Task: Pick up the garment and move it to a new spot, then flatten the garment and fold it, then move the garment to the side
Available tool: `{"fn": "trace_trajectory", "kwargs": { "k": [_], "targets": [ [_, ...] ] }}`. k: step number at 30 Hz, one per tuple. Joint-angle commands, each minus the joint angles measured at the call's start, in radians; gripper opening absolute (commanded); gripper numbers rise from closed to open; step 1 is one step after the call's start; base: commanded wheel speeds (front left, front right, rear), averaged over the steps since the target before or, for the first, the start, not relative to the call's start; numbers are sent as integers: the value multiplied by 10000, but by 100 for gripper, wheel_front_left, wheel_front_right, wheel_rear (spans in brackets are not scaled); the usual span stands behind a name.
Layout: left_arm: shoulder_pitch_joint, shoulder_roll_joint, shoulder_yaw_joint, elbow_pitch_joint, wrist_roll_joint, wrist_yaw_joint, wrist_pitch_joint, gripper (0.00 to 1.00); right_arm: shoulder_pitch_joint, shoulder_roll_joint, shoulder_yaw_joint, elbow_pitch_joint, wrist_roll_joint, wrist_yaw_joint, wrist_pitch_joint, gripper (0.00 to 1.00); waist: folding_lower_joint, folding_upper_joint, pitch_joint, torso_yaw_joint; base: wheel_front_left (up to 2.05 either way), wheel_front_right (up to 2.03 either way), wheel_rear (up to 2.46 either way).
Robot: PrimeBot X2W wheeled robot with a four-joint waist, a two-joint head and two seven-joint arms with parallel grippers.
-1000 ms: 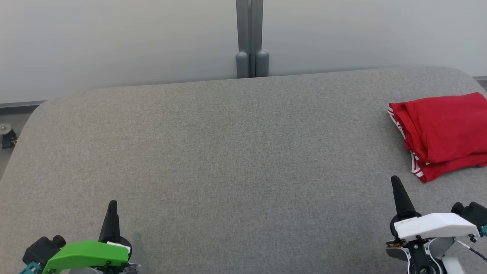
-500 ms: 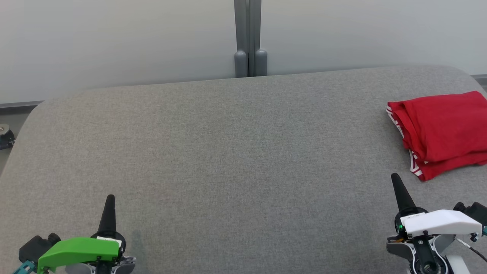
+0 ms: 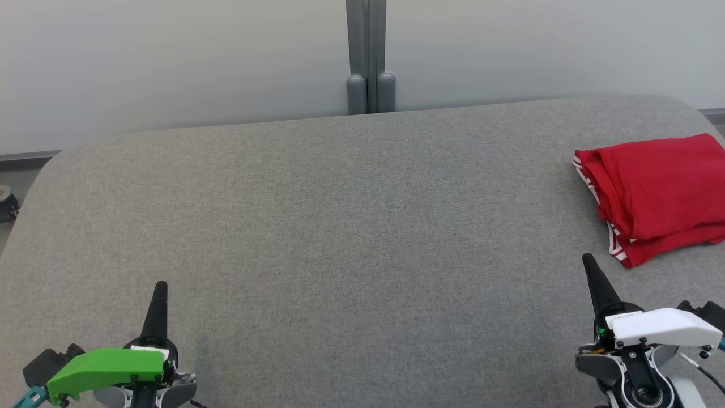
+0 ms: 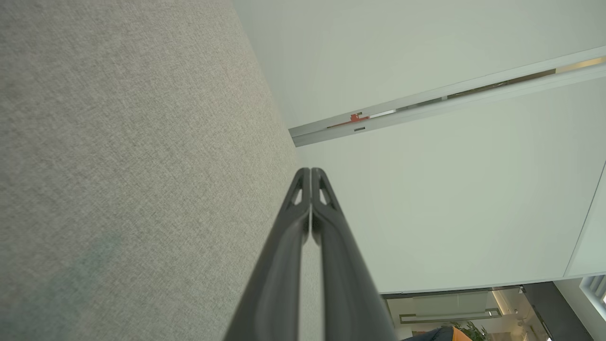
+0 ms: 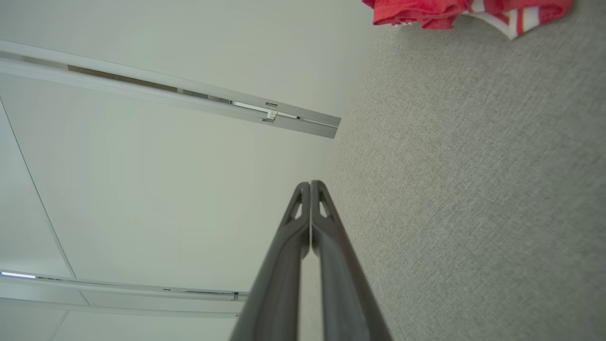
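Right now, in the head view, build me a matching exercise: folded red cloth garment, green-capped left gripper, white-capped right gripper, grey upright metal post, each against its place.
1 folded red garment
2 green-capped left gripper
3 white-capped right gripper
4 grey upright post

a lower left
b far middle, behind the grey fabric surface
c right edge, on the surface
d lower right, near the garment

Pairs: 1-c, 2-a, 3-d, 4-b

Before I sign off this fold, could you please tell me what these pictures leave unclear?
Red garment, head view: its right side is cut off by the right edge.
Same garment, right wrist view: most of it runs off the top edge.
Its lower layers: hidden under the top layer.
Left gripper and right gripper, head view: bases cut off by the bottom edge.
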Motion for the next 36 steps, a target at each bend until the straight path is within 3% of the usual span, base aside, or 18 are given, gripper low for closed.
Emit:
{"fn": "trace_trajectory", "kwargs": {
  "k": [1, 36],
  "targets": [
    [-249, 13, 83, -72, -247, -82, 45, 0, -218, -53, -49, -22, 252, 4, 76, 0, 0, 0, 3, -5, 0, 0, 0],
    [-584, -35, 478, -49, -2601, -367, 714, 0, -431, -62, -242, 64, 2838, 2, 746, 0, 0, 0, 69, -132, 0, 0, 0]
  ]
}}
